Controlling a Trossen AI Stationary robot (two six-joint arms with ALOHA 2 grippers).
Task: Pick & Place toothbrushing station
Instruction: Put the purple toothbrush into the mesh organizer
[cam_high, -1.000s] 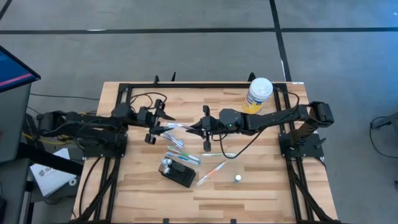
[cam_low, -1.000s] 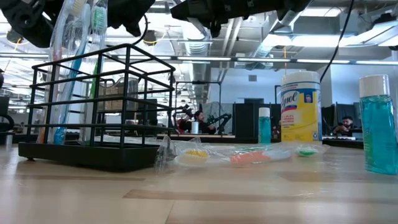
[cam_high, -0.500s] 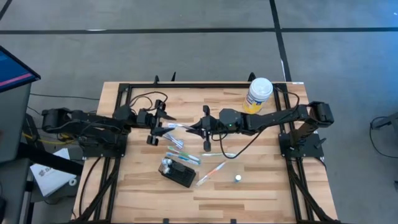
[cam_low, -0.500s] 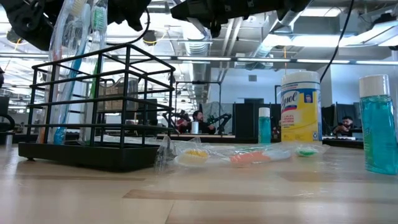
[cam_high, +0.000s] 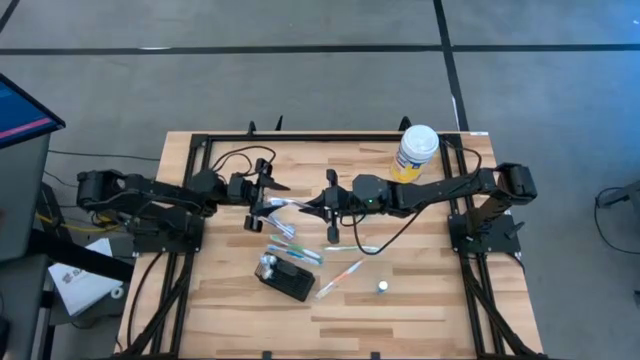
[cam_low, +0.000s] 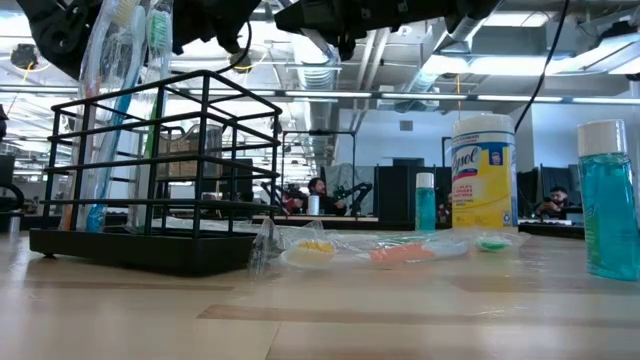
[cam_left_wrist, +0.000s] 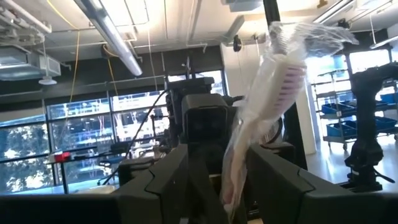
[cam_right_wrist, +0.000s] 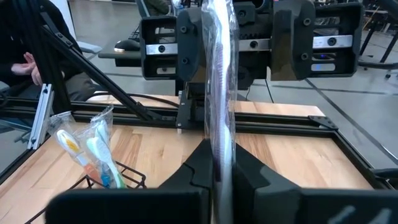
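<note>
Left claw (cam_high: 262, 205) has edged toward three o'clock, its part-open fingers around one end of a wrapped toothbrush (cam_high: 285, 204) while the right claw (cam_high: 331, 205) pinches the other — the handover looks unfinished, and the black holder (cam_high: 283, 277) waits at six o'clock on the tabletop (cam_high: 420, 300).

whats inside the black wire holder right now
Wrapped toothbrushes stand upright at one end of the black wire holder, sticking out above its top. In the low view the rest looks empty through the bars. Its floor is hidden by the base rim.
</note>
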